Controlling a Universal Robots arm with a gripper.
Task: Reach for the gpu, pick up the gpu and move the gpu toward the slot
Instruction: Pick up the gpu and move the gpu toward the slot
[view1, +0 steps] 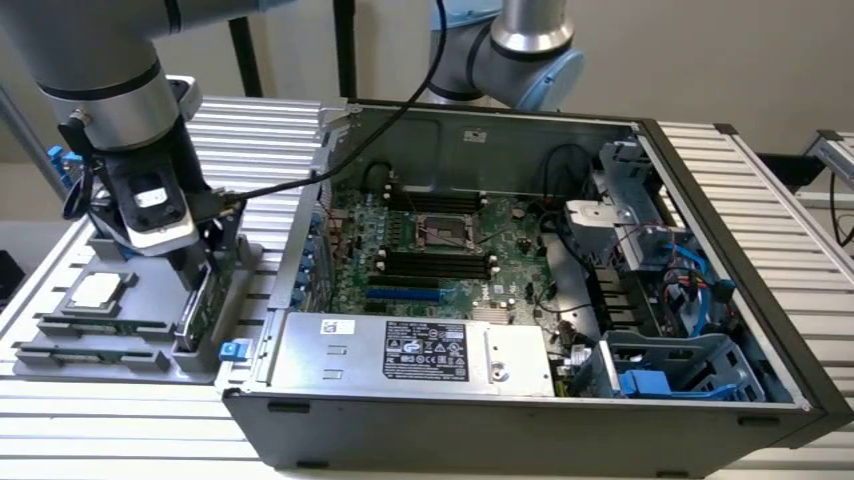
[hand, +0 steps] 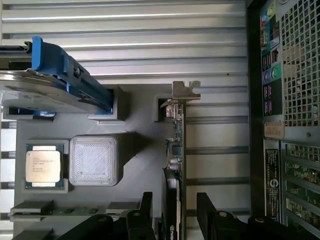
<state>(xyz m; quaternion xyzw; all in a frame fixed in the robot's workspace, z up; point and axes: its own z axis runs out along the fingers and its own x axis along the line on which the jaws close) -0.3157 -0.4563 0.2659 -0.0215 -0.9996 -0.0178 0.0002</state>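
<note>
Where it stands edgewise, the gpu shows green, silver-bracketed.

Robotics lab or test cell, not a home. Desk is ribbed alu profile, seen at right of frame. Open PC case sits mid-frame w/ motherboard exposed. Grey parts jig at lower left. Industrial robot arm at upper left, 2nd arm at top centre.
</note>
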